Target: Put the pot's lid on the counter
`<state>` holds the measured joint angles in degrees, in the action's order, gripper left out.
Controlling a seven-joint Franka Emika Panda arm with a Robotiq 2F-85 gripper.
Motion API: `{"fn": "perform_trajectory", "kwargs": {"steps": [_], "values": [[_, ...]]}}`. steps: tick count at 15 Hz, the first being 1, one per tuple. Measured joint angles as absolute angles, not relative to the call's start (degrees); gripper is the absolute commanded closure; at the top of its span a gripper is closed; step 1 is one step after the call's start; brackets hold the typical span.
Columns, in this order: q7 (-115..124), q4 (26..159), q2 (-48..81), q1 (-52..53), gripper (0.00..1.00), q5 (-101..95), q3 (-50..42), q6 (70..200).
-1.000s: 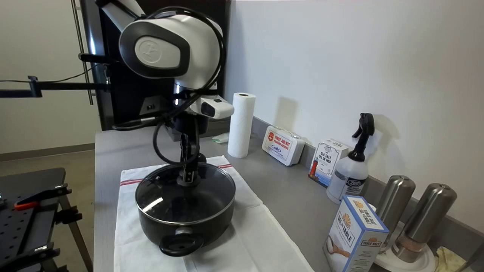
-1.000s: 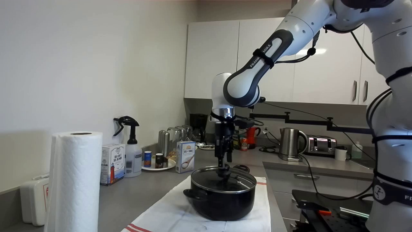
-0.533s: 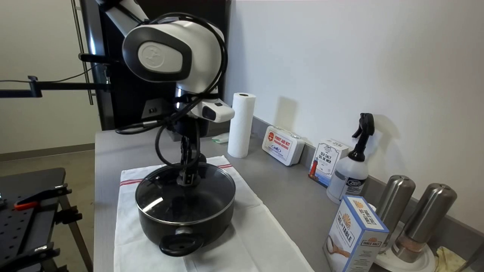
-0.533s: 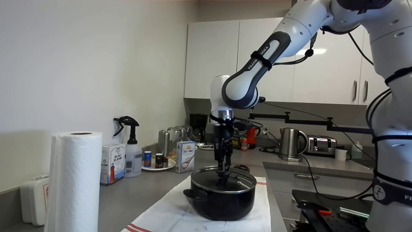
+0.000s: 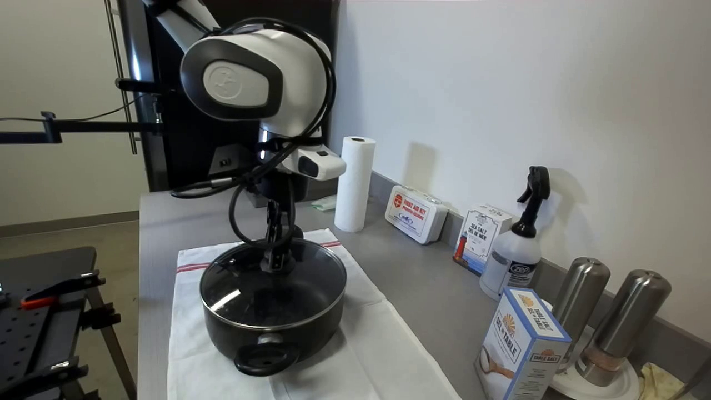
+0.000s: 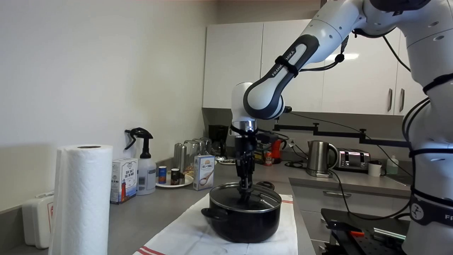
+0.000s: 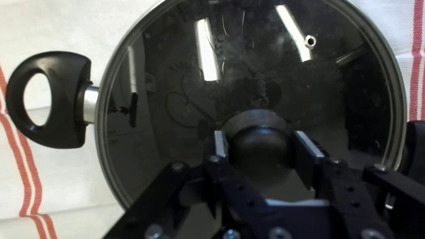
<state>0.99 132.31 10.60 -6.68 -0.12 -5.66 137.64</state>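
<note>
The black pot (image 5: pixel 222 333) stands on a white cloth with red stripes (image 5: pixel 361 355), which is spread over the grey counter (image 5: pixel 405 278). Its dark glass lid (image 7: pixel 179 99) lies on top, seated level on the rim in both exterior views. From straight above, my gripper (image 7: pixel 259 146) reaches down to the lid's middle. In the wrist view one pad stands against each side of the round black knob (image 7: pixel 260 152), so the jaws are shut on it. The lower part of the knob fades into shadow. One pot handle (image 7: pixel 63 99) juts out at the left there.
A paper towel roll (image 5: pixel 355 183), a first aid kit (image 5: pixel 415 214), a sea salt box (image 5: pixel 482 236) and a spray bottle (image 5: pixel 511 261) line the wall. Nearer, a table salt box (image 5: pixel 522 344) stands beside two steel mills (image 5: pixel 625 322). The counter's edge (image 6: pixel 302 226) runs close to the pot.
My gripper has come down a little over the knob, and its fingers have drawn in against it. The pot and lid stand almost exactly where they were.
</note>
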Motion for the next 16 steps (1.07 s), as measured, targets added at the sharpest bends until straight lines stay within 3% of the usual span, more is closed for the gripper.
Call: {"fn": "perform_trajectory", "kwargs": {"steps": [16], "values": [[2.52,136.01,2.01,-5.45,0.75,-5.64,-5.29,137.30]]}}
